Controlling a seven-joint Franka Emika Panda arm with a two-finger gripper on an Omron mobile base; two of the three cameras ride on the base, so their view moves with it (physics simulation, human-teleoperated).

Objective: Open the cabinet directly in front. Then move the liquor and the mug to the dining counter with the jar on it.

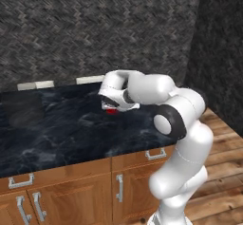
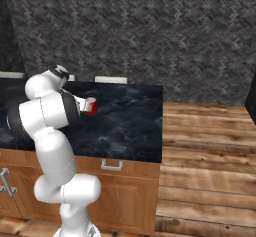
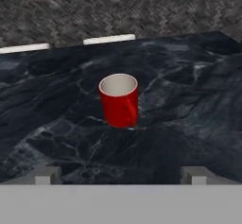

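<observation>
Spanning mid-frame, dining counter (image 3: 189, 100) bears the upright mug (image 3: 119, 100) at centre, handle toward camera. Gripper (image 3: 120, 175) spread wide at lower frame, mug apart beyond its fingertips (image 3: 47, 175), nothing between.

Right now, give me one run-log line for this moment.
gripper: open, empty | mug: upright on dining counter, ahead of fingertips, untouched | liquor: unseen

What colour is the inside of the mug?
Whitish inside the red mug, seen best in the hand view.
</observation>
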